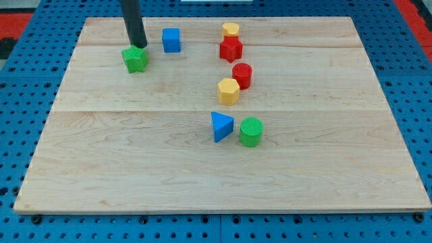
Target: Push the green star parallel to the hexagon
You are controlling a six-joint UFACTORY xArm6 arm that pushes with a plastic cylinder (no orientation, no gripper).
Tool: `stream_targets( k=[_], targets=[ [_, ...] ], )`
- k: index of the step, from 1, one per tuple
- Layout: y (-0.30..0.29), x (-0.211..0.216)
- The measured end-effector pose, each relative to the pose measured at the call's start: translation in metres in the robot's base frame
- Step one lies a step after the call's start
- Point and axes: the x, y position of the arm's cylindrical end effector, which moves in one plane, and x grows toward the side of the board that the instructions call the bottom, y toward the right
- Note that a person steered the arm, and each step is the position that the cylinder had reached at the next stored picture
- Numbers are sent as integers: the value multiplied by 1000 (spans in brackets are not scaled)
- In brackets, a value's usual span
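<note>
The green star (136, 59) lies on the wooden board (135, 155) at the upper left. My tip (138, 45) stands right behind the star, at its top edge, touching or nearly touching it. The yellow hexagon (229, 90) sits right of centre, lower than the star in the view. The rod rises out of the view's top.
A blue cube (171, 40) is right of my tip. A yellow heart (231, 30), red star (230, 48) and red cylinder (242, 75) form a column above the hexagon. A blue triangle (220, 126) and green cylinder (250, 131) lie below it.
</note>
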Motion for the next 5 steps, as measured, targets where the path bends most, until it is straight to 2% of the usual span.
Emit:
stream_targets(
  k=[1, 3, 5],
  targets=[
    [0, 0],
    [0, 33],
    [-6, 40]
  ],
)
